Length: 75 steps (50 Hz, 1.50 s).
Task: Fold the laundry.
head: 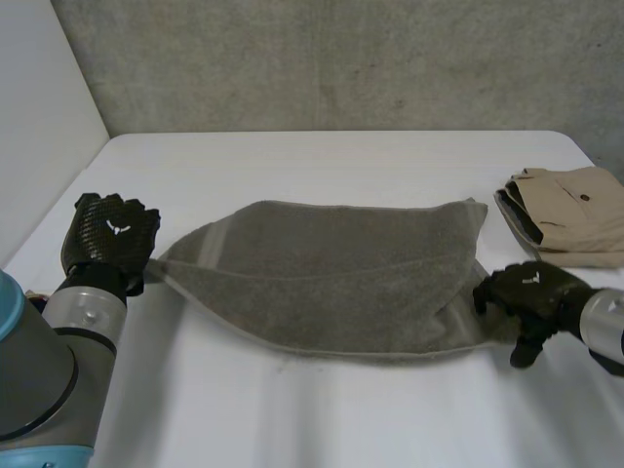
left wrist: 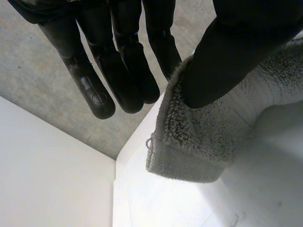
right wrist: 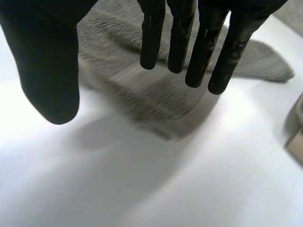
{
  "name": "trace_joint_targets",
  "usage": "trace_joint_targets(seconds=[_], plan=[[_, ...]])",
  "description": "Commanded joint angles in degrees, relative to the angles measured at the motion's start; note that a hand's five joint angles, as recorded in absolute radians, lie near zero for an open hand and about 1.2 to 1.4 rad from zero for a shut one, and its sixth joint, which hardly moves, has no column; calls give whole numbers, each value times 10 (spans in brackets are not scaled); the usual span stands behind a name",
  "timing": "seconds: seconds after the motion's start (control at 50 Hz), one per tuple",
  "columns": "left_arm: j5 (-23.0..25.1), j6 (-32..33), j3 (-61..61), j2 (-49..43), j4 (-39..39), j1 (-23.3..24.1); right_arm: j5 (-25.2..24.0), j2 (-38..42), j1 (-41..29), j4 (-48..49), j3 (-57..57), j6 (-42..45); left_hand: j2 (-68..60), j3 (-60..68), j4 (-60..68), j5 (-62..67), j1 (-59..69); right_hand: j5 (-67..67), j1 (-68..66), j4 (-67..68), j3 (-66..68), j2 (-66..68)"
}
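- Concrete wall (head: 341, 58) behind, white desk (head: 322, 419) in front: a grey towel (head: 331, 278) lies across the middle, doubled over lengthwise, its fold half made.
- My left robot hand (head: 109, 239) is at the towel's left corner. The thumb bears on the pile and seems to pinch it against the nearest finger, the others straight, which I judge keeps that end taut.
- My right robot hand (head: 531, 292) hovers just beside the towel's right end, fingers spread and holding nothing, well placed to take that corner.
- A folded beige garment (head: 570, 210) sits apart at the right, likely already done.
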<state>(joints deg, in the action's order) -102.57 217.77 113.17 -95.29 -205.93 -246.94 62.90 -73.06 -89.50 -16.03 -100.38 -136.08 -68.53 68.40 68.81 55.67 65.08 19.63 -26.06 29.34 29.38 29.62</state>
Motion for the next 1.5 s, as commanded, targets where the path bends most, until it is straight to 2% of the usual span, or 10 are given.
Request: trace_joint_targets(seconds=[0.02, 0.26, 0.34, 0.44, 0.6, 0.8, 0.96, 1.2, 1.34, 1.5], plan=[[1, -1, -8, -11, 0, -3, -25, -9, 14, 37, -70, 4, -115, 116, 112, 143, 149, 11, -47, 14, 14, 12], [-1, -2, -6, -11, 1, -3, -31, 53, 10, 179, -75, -3, -115, 116, 112, 143, 149, 57, -92, 60, 59, 57], [-1, -2, -3, -11, 3, -2, -26, 73, 9, 191, -54, -3, -115, 116, 112, 143, 149, 459, -495, 462, 462, 459], [-3, 1, -6, 7, 21, 2, -18, 57, 8, 185, -21, -4, -115, 116, 112, 143, 149, 504, -539, 507, 506, 504], [-3, -2, -54, 155, 83, 1, -18, -142, 9, 64, 83, -29, -115, 116, 112, 143, 149, 504, -539, 507, 506, 504], [-3, -2, -153, 266, 188, 1, -16, -208, 13, -111, 279, -28, -115, 116, 112, 143, 149, 504, -539, 507, 506, 504], [2, 2, -167, 185, 218, 3, 8, -119, -2, -155, 321, -24, -115, 116, 112, 143, 149, 504, -539, 507, 506, 504], [14, 5, -272, -93, 209, -17, 140, 100, -110, -133, 421, 21, -115, 116, 112, 143, 149, 504, -539, 507, 506, 504], [18, 22, -466, -214, 164, -42, 159, 191, -136, 4, 571, -41, -115, 116, 112, 143, 149, 504, -539, 507, 506, 504], [10, 32, -594, -221, -80, -47, 188, 192, -137, 272, 706, -172, -115, 116, 112, 143, 149, 504, -539, 507, 506, 504]])
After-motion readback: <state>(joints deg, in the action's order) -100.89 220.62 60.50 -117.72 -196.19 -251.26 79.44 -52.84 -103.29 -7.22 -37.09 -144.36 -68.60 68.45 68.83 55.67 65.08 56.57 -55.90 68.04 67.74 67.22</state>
